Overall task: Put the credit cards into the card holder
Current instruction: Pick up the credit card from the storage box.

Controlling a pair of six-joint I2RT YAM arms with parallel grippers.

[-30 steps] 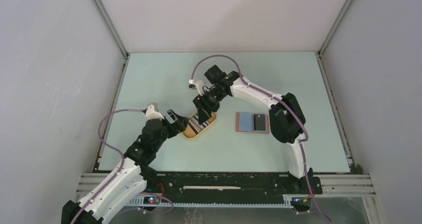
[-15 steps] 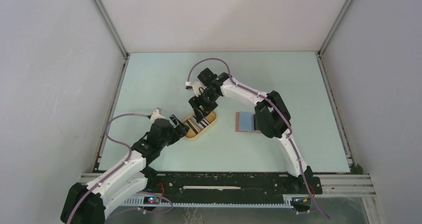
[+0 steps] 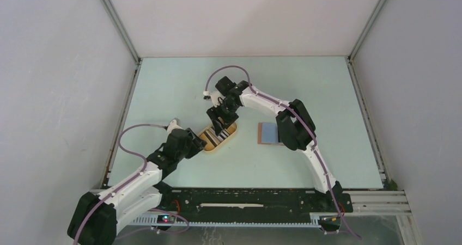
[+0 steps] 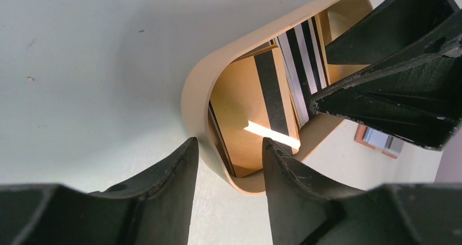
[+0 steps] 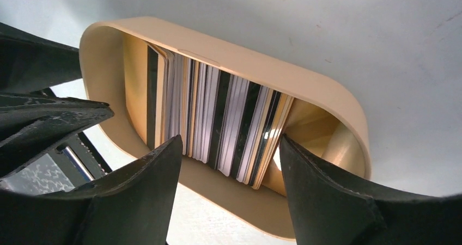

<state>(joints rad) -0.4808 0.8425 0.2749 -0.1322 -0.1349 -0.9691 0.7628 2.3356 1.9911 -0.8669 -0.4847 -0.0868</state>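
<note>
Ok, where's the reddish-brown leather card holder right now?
The card holder lies open, right of centre in the top view, just right of the yellow oval tray, partly hidden under the right arm's elbow.

A stack of thin credit cards [image 5: 218, 122] stands on edge inside a yellow oval tray [image 5: 229, 60]. The cards are packed face to face and lean like a loose fan. Their edges and faces show as black, white and golden stripes. They fill the middle of the tray, leaving a gap at each end. The card holder [image 3: 267, 132] is reddish-brown with pale blue lining. It lies open and flat to the right of the tray, apart from it and partly hidden.
</note>
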